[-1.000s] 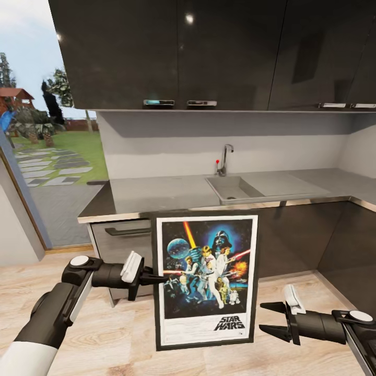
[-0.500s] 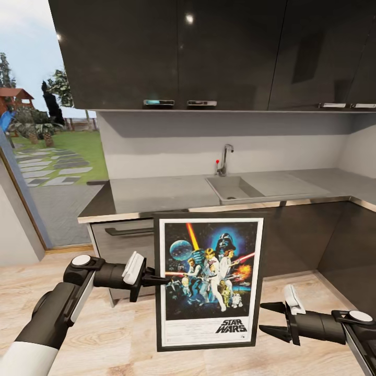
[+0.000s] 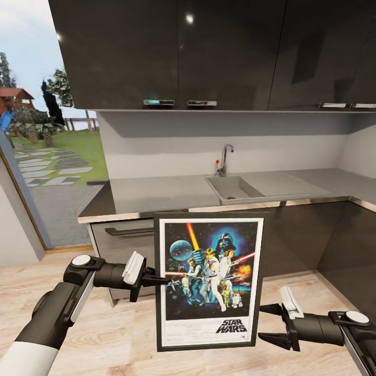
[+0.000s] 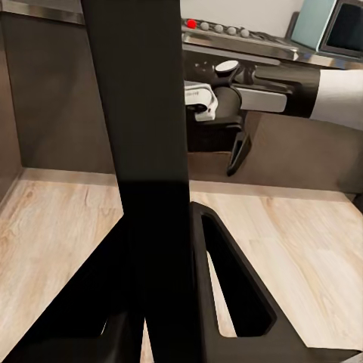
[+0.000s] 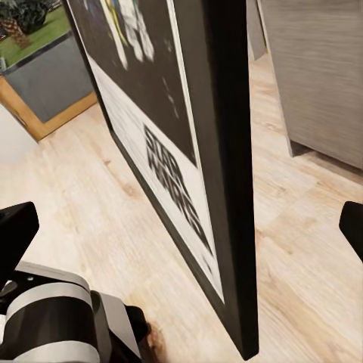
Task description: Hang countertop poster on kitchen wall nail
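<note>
Compared with half a second ago, the right gripper point(image 3: 267, 325) is sitting closer to the poster's point(image 3: 209, 279) lower right corner, while the poster, having shifted slightly rightward a moment before that, is now holding its position.

Status of grip: the left gripper point(image 3: 159, 280) is clamping the poster's left frame edge, its dark fingers closed on the frame; in the left wrist view the frame edge point(image 4: 147, 174) is running straight up between them. The right gripper is standing spread wide with nothing in it, its tips just beside the frame; the right wrist view is showing the frame's edge point(image 5: 227, 174) between the parted tips.

Progress: the pickup is judged complete, as the poster is hanging upright in the air in front of the kitchen countertop point(image 3: 172, 193), clear of its surface. Hanging is still outstanding. No wall nail can be made out on the pale wall behind the sink point(image 3: 232, 189), so locating one is likely the next requirement.

Materials: the poster is a thin, rigid, flat rectangle with a black frame, white border and glossy dark-blue artwork. The countertop is a smooth grey slab with a bright metal front edge over dark cabinets. The floor point(image 3: 125, 334) is pale wood-grain plank.
</note>
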Available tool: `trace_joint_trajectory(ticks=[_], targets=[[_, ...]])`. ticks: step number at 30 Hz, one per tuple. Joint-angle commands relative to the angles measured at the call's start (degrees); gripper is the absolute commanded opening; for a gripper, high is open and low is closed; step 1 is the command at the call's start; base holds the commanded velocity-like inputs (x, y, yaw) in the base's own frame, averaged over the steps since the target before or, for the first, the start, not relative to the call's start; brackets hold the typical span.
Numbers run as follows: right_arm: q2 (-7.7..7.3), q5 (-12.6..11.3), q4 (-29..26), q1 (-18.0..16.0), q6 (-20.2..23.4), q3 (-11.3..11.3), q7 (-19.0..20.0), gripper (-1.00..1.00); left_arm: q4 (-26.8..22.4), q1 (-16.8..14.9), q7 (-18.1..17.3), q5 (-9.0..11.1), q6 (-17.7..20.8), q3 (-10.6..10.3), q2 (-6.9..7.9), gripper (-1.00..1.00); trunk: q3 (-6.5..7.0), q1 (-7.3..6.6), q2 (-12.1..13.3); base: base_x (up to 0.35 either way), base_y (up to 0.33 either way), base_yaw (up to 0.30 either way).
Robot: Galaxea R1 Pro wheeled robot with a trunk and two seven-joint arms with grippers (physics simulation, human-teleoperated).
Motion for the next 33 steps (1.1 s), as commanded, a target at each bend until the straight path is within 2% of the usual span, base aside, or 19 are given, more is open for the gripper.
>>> trace_joint_trajectory(ticks=[1,33], targets=[[-0.01,-0.1,0.0,0.0,0.6,0.0,0.2,1.0,0.0,0.0,0.1,0.2,0.3,-0.1,0.05,-1.0,-0.06,0.0,0.0,0.0,0.0,0.0],[0.06,-0.3,0.1,0.0,0.5,0.1,0.2,1.0,-0.8,0.0,0.1,0.2,0.3,-0.3,0.05,-1.0,-0.06,0.0,0.0,0.0,0.0,0.0]])
